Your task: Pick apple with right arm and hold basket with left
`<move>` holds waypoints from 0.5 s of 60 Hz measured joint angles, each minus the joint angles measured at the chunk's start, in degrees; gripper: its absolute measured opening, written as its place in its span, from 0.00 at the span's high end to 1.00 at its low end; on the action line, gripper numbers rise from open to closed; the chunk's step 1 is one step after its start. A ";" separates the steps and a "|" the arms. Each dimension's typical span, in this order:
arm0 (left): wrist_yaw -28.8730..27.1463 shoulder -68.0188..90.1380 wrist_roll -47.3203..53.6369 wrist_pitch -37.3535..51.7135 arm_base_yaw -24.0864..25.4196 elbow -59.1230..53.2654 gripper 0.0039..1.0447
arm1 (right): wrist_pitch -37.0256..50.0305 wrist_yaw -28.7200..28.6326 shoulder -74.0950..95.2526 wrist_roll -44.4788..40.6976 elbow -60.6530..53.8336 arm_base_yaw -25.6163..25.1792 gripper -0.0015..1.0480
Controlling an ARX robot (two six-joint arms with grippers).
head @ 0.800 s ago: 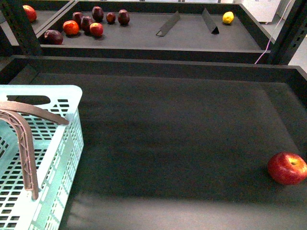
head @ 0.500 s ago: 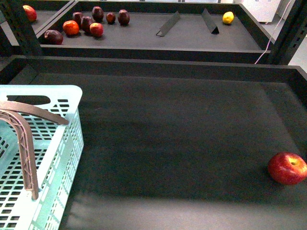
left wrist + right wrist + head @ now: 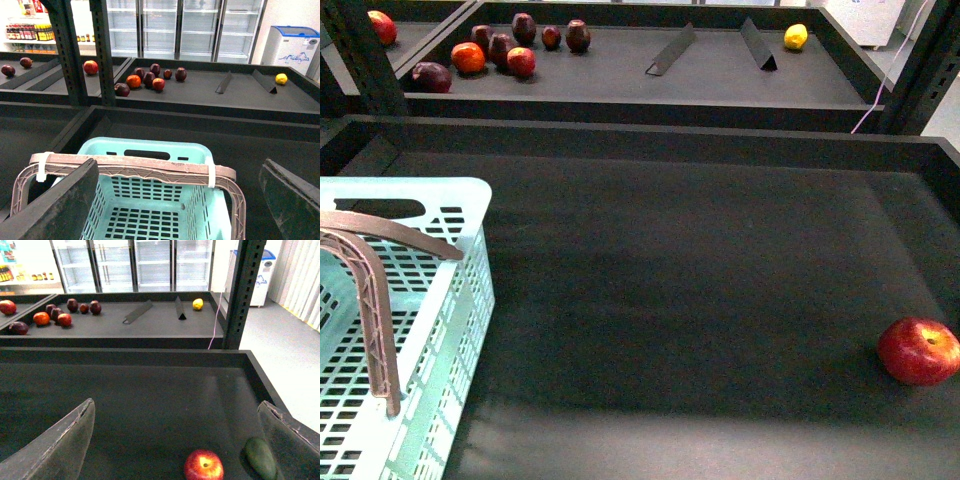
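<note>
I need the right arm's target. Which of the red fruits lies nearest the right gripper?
The glossy apple on the near tray, beside a dark green fruit, just ahead of the open right gripper. The others sit grouped on the far tray.

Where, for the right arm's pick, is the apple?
Front view: the apple sits far right on the near shelf, opposite the basket at left; the right wrist view shows a green fruit beside it.
</note>
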 joint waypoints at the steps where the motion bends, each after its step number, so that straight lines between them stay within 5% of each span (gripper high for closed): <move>1: 0.00 0.00 0.00 0.00 0.00 0.00 0.06 | 0.00 0.00 0.00 0.00 0.00 0.00 0.08; 10: -1.07 0.50 -0.74 -0.90 -0.35 0.26 0.06 | 0.00 0.00 0.00 0.00 0.02 0.00 0.08; 14: -11.52 9.35 -8.33 -15.85 -4.17 6.43 0.06 | 0.00 0.09 0.00 0.00 0.00 0.00 0.08; 17: -12.74 15.98 -13.29 -21.38 -5.03 9.09 0.06 | 0.00 0.00 0.00 0.00 0.00 0.00 0.08; 30: 3.52 35.93 -31.34 -8.11 5.62 16.98 0.06 | 0.00 0.00 0.00 0.00 0.00 0.00 0.08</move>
